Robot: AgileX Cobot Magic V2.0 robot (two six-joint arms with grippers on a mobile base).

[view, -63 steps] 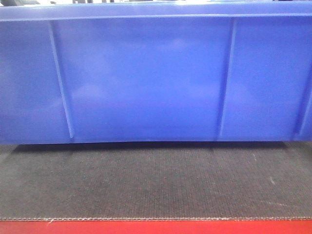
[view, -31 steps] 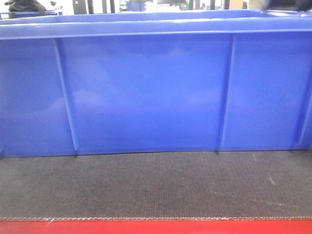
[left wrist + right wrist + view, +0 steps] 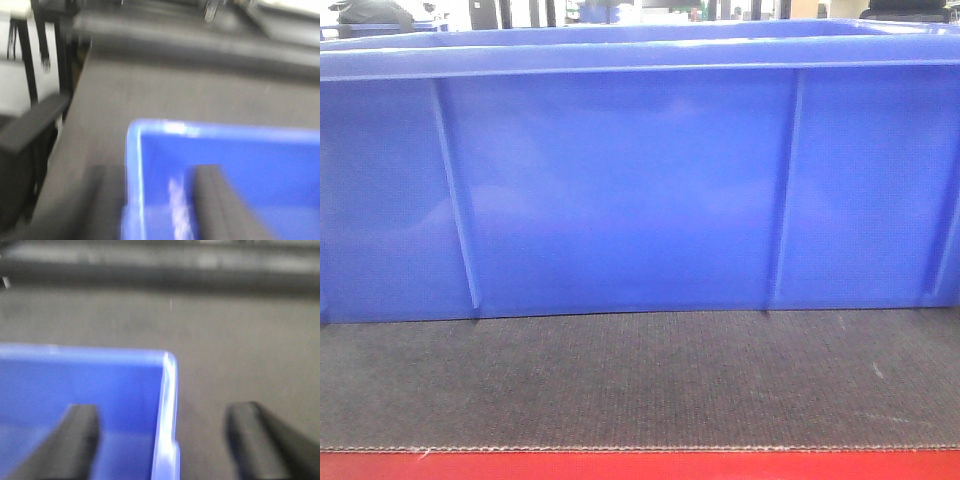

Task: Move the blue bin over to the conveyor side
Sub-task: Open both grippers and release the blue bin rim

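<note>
The blue bin (image 3: 620, 190) stands flat on the dark grey woven belt of the conveyor side (image 3: 640, 380) and fills the front view, ribs facing me. In the left wrist view my left gripper (image 3: 155, 175) is open astride the bin's left end wall (image 3: 134, 170), with one finger (image 3: 220, 205) inside and clear of the wall. The outer finger is a dark blur. My right gripper (image 3: 164, 412) is open astride the right end wall (image 3: 167, 405), with one finger (image 3: 75, 440) inside and the other (image 3: 255, 440) over the belt; neither touches the wall.
A red edge strip (image 3: 640, 466) runs under the belt's stitched front hem. Black frame legs (image 3: 37, 45) and a black block (image 3: 30, 130) stand off the belt's left side. A dark rail (image 3: 160, 265) crosses the far side of the belt.
One second ago the bin hung higher and closer, with a shadow under it. It has come down onto the belt, and its rim shows. It has not moved in the last half second.
</note>
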